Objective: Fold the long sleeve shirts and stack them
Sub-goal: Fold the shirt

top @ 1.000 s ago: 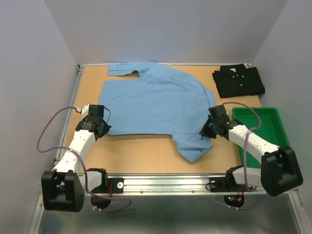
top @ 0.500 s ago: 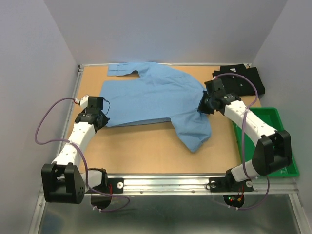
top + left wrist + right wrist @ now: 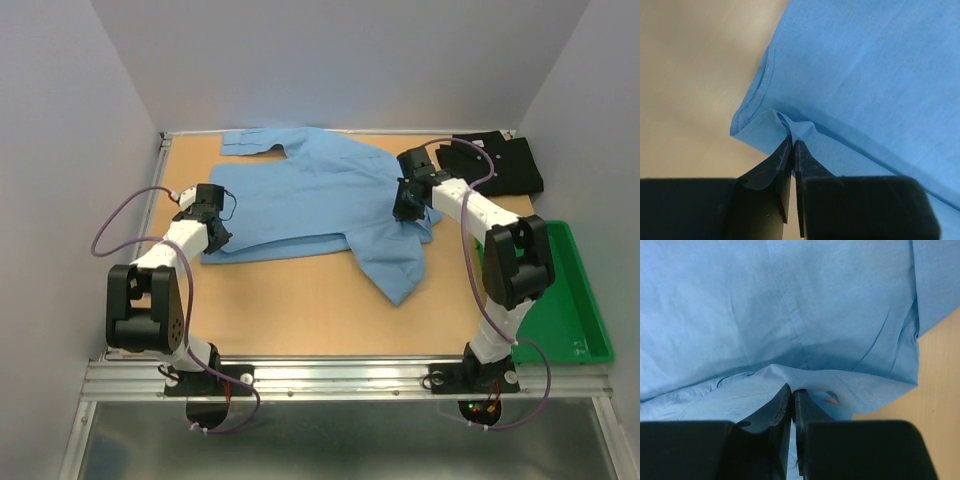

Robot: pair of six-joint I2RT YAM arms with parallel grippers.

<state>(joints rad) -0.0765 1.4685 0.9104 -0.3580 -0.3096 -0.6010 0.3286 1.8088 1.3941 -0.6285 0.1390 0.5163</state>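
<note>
Lying spread across the middle of the surface (image 3: 300,310), the light blue shirt (image 3: 320,195) is seen with its near side edge doubled back over the body, so that a folded band runs along its near edge. One sleeve is stretched along the far edge toward the left, and the other is draped toward the near side on the right.

The left end effector (image 3: 792,142) is set at the shirt's near left corner. Its fingers are drawn almost together, with only a thin slit between them, and a small pucker of blue cloth is pinched at the tips. The bare surface is seen just beside that corner.

The right end effector (image 3: 791,389) is placed on the shirt's right side, near the armpit of the draped sleeve. Its fingers are likewise nearly closed, and a raised ridge of blue cloth is gripped at the tips, with the rest of the shirt spread beyond them.

The black shirt (image 3: 495,165) is found folded at the far right corner, just beyond the right arm and apart from the blue one. A green tray (image 3: 575,320) is set along the right edge.
</note>
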